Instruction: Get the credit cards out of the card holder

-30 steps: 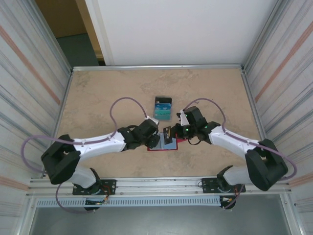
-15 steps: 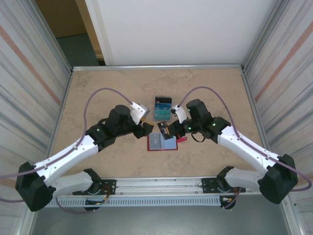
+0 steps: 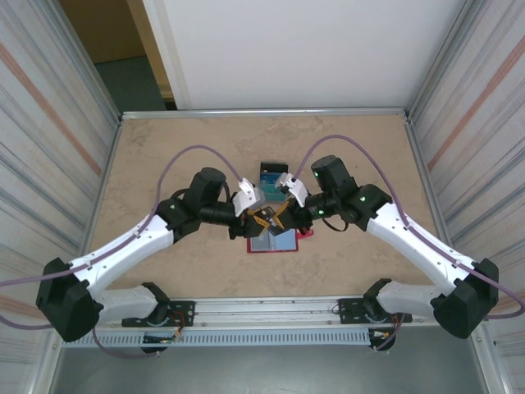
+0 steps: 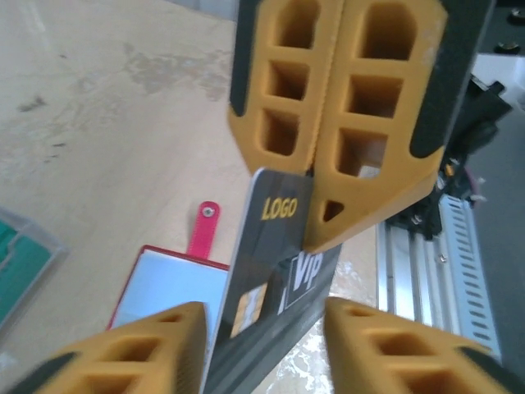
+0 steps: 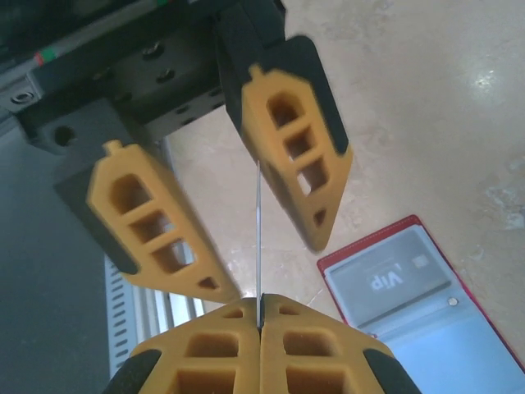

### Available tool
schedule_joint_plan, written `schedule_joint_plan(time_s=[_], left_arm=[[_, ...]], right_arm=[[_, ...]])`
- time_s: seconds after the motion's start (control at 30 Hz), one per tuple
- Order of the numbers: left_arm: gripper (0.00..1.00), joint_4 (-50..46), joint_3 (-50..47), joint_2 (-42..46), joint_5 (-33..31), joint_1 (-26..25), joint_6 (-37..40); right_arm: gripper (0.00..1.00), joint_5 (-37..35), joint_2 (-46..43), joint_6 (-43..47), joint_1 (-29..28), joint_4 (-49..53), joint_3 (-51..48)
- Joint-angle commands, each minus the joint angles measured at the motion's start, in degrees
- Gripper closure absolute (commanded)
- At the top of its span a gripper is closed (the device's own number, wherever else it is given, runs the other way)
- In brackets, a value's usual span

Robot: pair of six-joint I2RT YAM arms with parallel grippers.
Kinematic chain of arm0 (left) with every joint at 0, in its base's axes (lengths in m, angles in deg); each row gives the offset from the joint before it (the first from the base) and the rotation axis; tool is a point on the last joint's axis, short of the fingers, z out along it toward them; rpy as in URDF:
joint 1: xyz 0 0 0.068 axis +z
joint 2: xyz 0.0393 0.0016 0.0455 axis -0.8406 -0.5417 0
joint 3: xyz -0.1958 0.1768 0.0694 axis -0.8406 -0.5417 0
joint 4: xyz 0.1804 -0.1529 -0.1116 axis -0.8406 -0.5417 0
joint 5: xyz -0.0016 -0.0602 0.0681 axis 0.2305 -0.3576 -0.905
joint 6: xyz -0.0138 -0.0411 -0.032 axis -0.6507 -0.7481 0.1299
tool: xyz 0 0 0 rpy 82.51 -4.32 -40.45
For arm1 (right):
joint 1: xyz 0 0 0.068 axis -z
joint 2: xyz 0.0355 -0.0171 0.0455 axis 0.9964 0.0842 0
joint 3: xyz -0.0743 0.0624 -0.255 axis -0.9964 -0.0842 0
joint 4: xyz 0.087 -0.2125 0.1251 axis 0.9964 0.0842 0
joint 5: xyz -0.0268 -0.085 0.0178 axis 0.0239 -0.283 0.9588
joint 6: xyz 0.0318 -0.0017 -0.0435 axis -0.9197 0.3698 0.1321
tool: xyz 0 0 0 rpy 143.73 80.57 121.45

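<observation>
"What's the left gripper [image 4: 262, 328] doing?"
"Its fingers [image 4: 139, 345] are apart, one on each side of a dark card [image 4: 275, 263]."
"And the right gripper [image 5: 259, 318]?"
"Squeezed tight on that same card, holding it up."
"Where's the holder [image 3: 275, 243]?"
"Lying open on the table [image 3: 164, 156], right under them, another card [image 5: 385, 279] inside. Blue cards [image 3: 272, 174] sit just behind it."

A beige marbled table [image 3: 164, 156] carries an open red card holder [image 3: 275, 242]. A blue-teal pile of cards [image 3: 271, 172] lies just beyond the card holder, toward the far edge.
</observation>
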State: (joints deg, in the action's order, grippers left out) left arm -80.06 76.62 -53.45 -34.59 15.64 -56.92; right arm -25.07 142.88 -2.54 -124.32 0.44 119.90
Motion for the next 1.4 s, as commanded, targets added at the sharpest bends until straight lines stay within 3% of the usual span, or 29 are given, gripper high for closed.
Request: schedule_joint_plan(time_s=[0.0, 0.1, 0.23, 0.27, 0.4, 0.53, 0.67, 0.8, 1.07, 1.37], left_arm=[[0.71, -1.7, 2.8, -1.5, 6.0, 0.2, 2.4], [0.77, -1.8, 3.3, -2.3, 8.2, 0.1, 2.9], [1.0, -1.7, 3.4, -2.5, 8.5, -0.1, 2.7], [1.0, -1.7, 3.4, -2.5, 8.2, -0.1, 2.5], [1.0, -1.9, 2.7, -1.1, 4.8, -0.1, 1.6], [1.0, 1.9, -0.2, 2.8, -0.3, -0.1, -1.9], [1.0, 9.1, -5.1, 8.1, -5.0, -0.1, -8.6], [1.0, 18.1, -10.7, 13.6, -10.7, -0.1, -17.4], [1.0, 33.0, -18.7, 19.3, -16.9, -0.1, -33.2], [1.0, 45.9, -22.2, 17.2, -16.2, -0.4, -43.4]], right_arm=[[1.0, 2.6, 1.2, 3.9, -0.6, 4.0, 2.4], [1.0, 2.4, 1.5, 4.2, -0.6, 4.3, 2.8], [1.0, 1.3, 1.2, 3.8, -0.4, 3.9, 2.8], [1.0, 0.8, 0.8, 3.4, -0.4, 3.5, 2.7], [0.83, -2.9, -1.4, 0.5, 0.3, 0.7, 1.2], [0.73, -6.5, -5.6, -4.2, 2.1, -4.4, -2.1], [0.56, -8.2, -10.8, -10.2, 3.3, -11.9, -7.2], [0.49, -9.1, -18.6, -20.4, 4.4, -24.1, -15.0], [0.48, -12.2, -24.6, -39.2, 4.8, -50.3, -29.8], [0.46, -4.7, -15.9, -42.8, 2.7, -61.3, -28.1]])
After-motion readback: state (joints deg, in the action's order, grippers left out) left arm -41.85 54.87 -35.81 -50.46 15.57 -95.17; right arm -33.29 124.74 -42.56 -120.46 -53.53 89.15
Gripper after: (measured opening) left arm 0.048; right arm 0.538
